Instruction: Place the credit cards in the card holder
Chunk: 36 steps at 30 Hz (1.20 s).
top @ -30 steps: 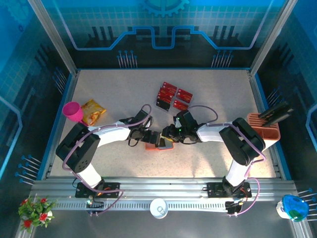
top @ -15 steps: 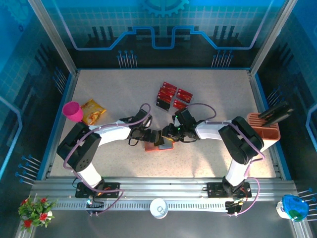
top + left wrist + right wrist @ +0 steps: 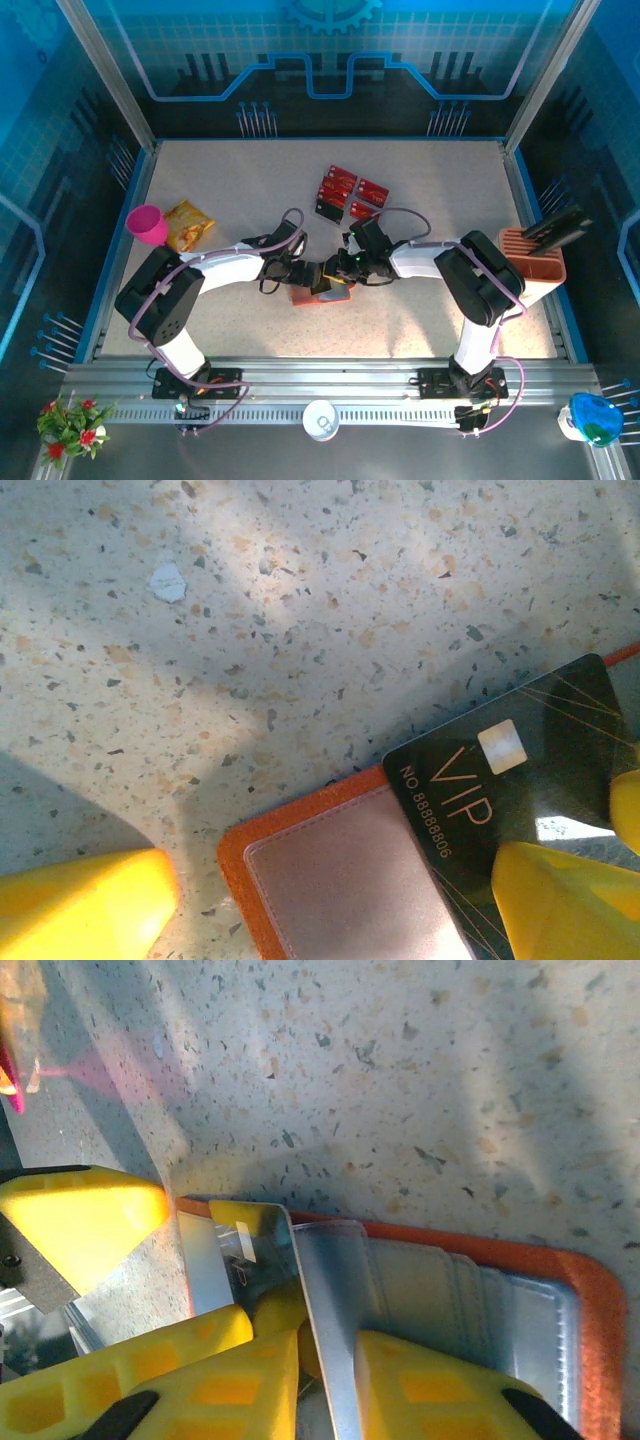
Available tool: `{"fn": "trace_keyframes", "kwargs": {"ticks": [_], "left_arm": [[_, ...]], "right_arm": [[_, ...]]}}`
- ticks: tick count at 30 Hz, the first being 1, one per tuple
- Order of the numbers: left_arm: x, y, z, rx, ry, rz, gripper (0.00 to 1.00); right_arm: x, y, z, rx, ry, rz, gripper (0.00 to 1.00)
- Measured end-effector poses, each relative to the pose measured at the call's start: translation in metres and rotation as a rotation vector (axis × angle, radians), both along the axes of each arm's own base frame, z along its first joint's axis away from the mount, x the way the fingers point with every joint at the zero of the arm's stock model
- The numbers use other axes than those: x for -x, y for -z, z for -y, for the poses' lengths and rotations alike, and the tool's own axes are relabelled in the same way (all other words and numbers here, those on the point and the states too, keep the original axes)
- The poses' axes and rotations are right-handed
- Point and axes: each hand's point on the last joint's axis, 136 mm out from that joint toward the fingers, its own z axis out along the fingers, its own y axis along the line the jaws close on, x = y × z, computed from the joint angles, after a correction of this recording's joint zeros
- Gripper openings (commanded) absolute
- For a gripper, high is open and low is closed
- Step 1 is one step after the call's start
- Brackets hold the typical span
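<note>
Orange-red card holder (image 3: 235, 860) shows smooth grey pockets; a glossy dark credit card (image 3: 500, 780) slants over its corner, the right gripper's fingers around a clear pocket. Left gripper (image 3: 330, 880) straddles that corner, fingers spread.

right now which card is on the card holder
The dark VIP card, overlapping an edge of the card holder; the other cards lie clustered farther back, off it.
</note>
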Motion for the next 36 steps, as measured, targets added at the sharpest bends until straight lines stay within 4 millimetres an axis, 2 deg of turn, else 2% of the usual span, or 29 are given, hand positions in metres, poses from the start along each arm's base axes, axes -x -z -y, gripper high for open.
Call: {"fn": "trace_keyframes", "kwargs": {"ticks": [4,5,12,23,30,36], "left_arm": [[0.000,0.000,0.000,0.001,0.000,-0.001,0.89],[0.000,0.000,0.000,0.001,0.001,-0.001,0.90],[0.000,-0.008,0.004,0.021,0.008,-0.018,0.97],[-0.010,-0.030,0.000,0.060,-0.020,-0.023,0.98],[-0.003,-0.043,-0.003,0.073,-0.021,-0.009,0.98],[0.018,-0.030,-0.013,0.047,-0.019,-0.055,0.98]], "right_arm": [[0.000,0.001,-0.005,-0.023,-0.008,-0.005,0.01],[-0.001,0.000,-0.006,-0.034,-0.012,-0.001,0.00],[0.001,0.002,-0.006,-0.087,0.009,0.011,0.00],[0.009,-0.007,0.014,-0.118,0.062,0.046,0.00],[0.001,-0.028,0.026,-0.130,0.106,0.108,0.00],[-0.004,-0.039,0.035,-0.125,0.141,0.146,0.00]]}}
